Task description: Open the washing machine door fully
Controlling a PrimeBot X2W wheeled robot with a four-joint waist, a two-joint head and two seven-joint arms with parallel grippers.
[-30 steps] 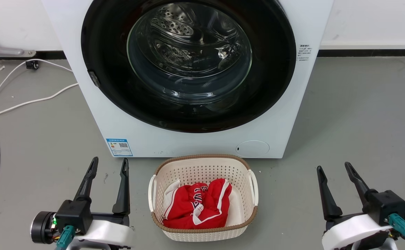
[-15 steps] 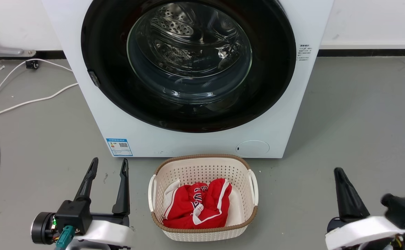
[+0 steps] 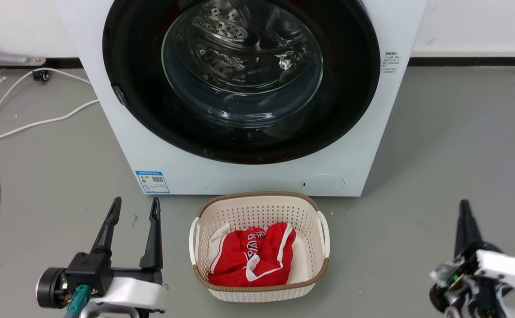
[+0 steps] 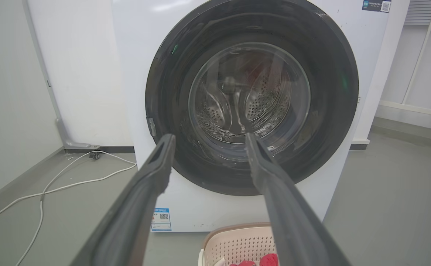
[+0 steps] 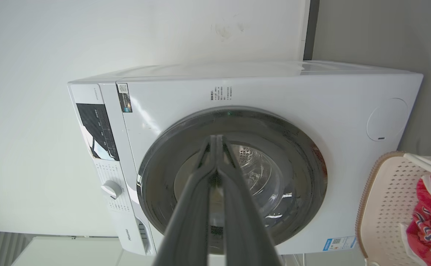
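The washing machine is standing square in front of me on the grey floor, and its white front is taking up most of what I am looking down at. The washing machine door is sitting shut, its black ring lying flush against that front and its glass bowl bulging toward me with the steel drum showing through, so I am judging the task as not yet begun. The laundry basket is waiting just beside the foot of the machine, directly under the door, with a red garment bundled inside. I am guessing it is parked there for loading, and I am minding it because it is crowding the low approach. My left hand is hovering low at the basket's left, fingers spread apart and empty, pointing at the machine. My right hand is hanging well out to the basket's right, rolled on its side, fingers pressed together on nothing. A small grey tab is sitting on the door's left edge. I am taking it for the pull point, which is putting my left hand nearer to it.
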